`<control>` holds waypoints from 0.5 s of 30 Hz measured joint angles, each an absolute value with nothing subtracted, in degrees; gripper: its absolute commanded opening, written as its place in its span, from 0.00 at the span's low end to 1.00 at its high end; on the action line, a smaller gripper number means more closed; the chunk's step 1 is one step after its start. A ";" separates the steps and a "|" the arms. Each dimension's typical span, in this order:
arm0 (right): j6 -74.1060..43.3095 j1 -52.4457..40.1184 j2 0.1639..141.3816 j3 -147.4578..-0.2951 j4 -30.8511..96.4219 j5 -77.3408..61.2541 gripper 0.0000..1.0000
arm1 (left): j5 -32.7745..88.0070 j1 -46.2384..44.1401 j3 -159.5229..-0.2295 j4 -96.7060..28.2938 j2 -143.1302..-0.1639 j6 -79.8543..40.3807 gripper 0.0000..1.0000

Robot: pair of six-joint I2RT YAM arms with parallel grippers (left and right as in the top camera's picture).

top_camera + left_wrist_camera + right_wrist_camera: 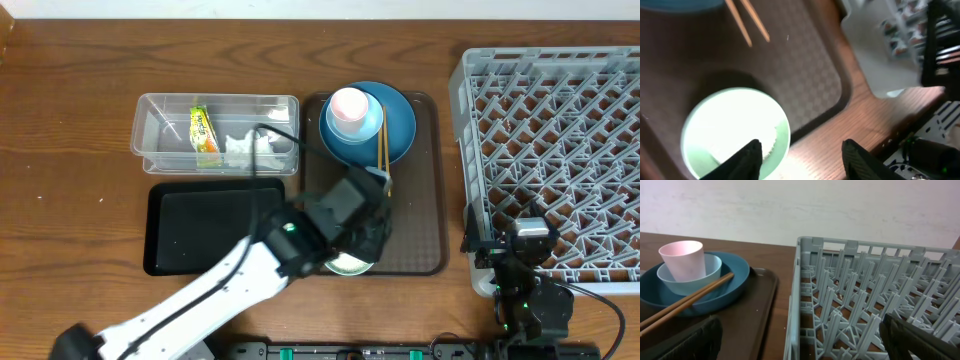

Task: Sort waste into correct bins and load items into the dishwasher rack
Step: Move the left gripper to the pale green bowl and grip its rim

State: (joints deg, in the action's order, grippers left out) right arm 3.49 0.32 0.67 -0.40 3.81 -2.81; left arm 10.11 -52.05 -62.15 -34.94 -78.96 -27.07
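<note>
The mint-green bowl (782, 131) sits at the front of the brown serving tray (415, 210), with white rice (725, 132) inside. My left gripper (801, 145) hangs open over its rim, one finger above the bowl and the other above the table. Further back on the tray, the dark blue plate (400, 125) holds the light blue bowl (362, 132), the pink cup (349, 105) and the chopsticks (383, 150). The clear bin (150, 100) contains the wrapper (204, 135) and the tissue (245, 148). My right gripper (800, 330) is open at the front left corner of the dishwasher rack (560, 130).
The flat black tray (200, 225) lies in front of the clear bin, left of the brown tray. My left arm crosses its right end. A strip of bare table separates the brown tray from the rack.
</note>
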 measured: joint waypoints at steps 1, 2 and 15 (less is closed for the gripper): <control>3.49 0.32 0.67 -0.40 3.84 -2.81 0.99 | 10.09 -52.38 -62.15 -34.96 -79.88 -27.75 0.48; 3.49 0.32 0.67 -0.40 3.84 -2.81 0.99 | 10.00 -52.73 -62.15 -34.98 -80.88 -28.93 0.47; 3.46 0.32 0.67 -0.40 3.84 -2.81 0.99 | 4.75 -58.19 -62.15 -34.94 -88.71 -37.67 0.45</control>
State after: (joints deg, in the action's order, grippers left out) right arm 3.46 0.32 0.67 -0.40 3.84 -2.81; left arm 4.75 -58.19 -62.15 -34.94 -88.71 -37.67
